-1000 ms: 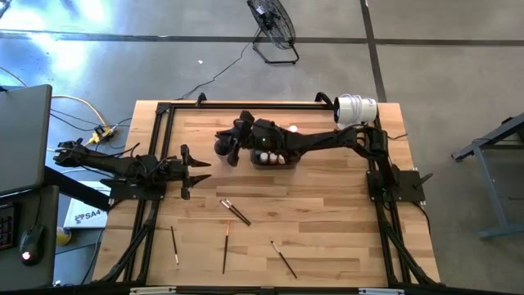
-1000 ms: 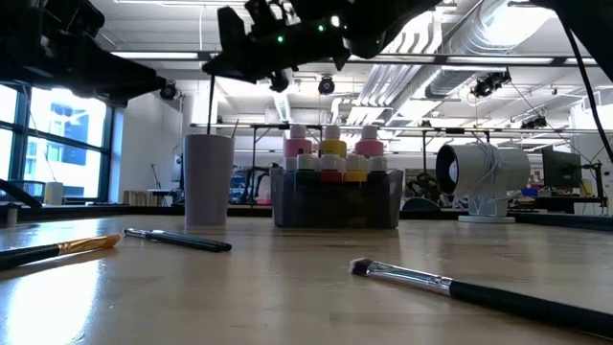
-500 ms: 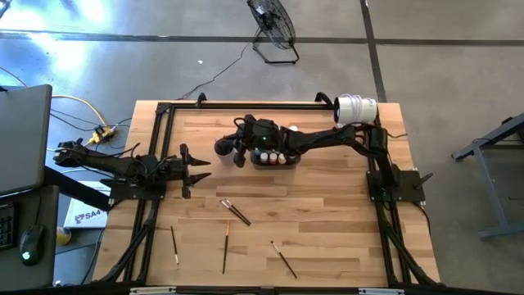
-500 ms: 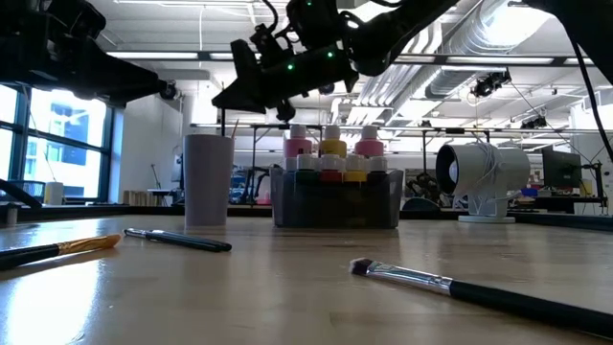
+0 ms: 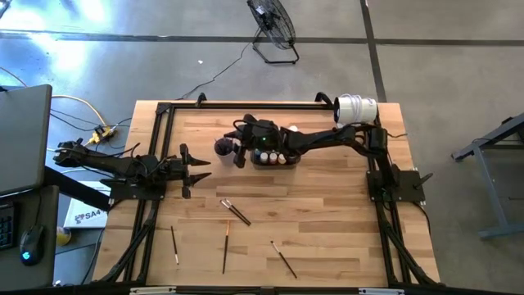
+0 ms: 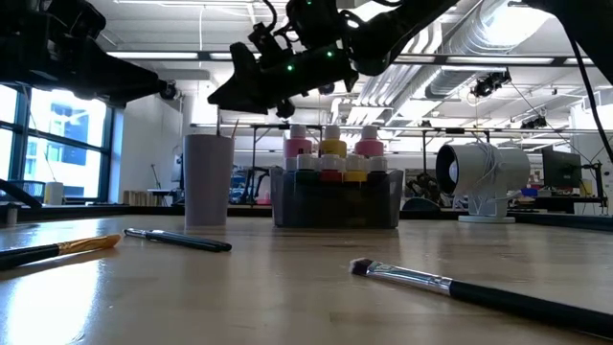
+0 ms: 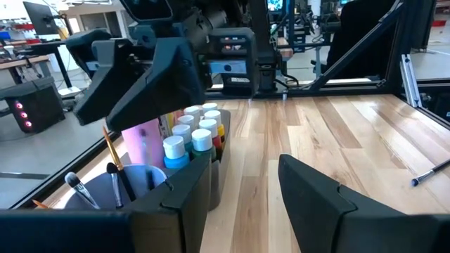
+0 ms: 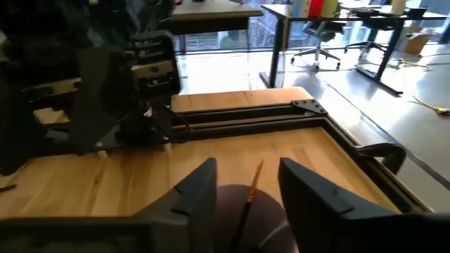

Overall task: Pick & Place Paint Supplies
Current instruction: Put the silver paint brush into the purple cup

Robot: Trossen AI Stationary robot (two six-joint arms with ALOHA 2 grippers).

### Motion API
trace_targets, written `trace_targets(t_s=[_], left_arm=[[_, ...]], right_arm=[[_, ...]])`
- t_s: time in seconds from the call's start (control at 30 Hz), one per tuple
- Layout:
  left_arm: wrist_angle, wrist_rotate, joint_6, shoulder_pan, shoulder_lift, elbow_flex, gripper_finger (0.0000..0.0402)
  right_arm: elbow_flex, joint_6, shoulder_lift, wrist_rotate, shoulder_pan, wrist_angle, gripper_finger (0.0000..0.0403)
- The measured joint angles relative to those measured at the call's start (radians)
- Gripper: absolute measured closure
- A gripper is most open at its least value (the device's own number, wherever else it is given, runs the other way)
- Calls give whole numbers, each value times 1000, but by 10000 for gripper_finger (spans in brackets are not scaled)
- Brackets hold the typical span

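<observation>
The purple cup (image 5: 222, 147) stands on the table left of the dark tray (image 6: 335, 206). The tray holds pink and yellow bottles (image 6: 331, 146) and small white-capped ones. Paintbrushes (image 8: 254, 177) stand in the cup, bristles up. My right gripper (image 8: 246, 172) hovers open just above the cup's rim, its fingers on either side of the bristle ends without touching them. Several more brushes lie flat on the table near its front (image 5: 236, 211) (image 5: 225, 242) (image 5: 284, 259). My left gripper (image 5: 201, 170) waits open at the table's left, pointing level toward the cup (image 7: 140, 179).
A white cylinder-shaped device (image 5: 356, 108) sits at the far right corner. Black frame rails (image 5: 246, 105) run along the table's far and side edges. Bare wood lies between the tray and the brushes at the front.
My right gripper has come down over the cup and drawn slightly toward the tray. The brush that hung upright from its fingers a second ago has been let go and now stands in the cup.
</observation>
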Motion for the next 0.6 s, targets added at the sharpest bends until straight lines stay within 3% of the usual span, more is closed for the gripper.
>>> trace_targets(t_s=[0.13, 0.23, 0.37, 0.6], left_arm=[[0, 0, 0, 0, 0, 0, 236], [-1, 0, 0, 0, 0, 0, 236], [-5, 0, 0, 0, 0, 0, 236], [-28, 1, 8, 0, 1, 0, 236]], right_arm=[[0, 0, -14, -1, -1, -35, 230], [0, 7, -60, -52, 7, -100, 227], [2, 2, -163, -123, 41, -265, 242], [3, 61, -362, -200, 136, -717, 278]])
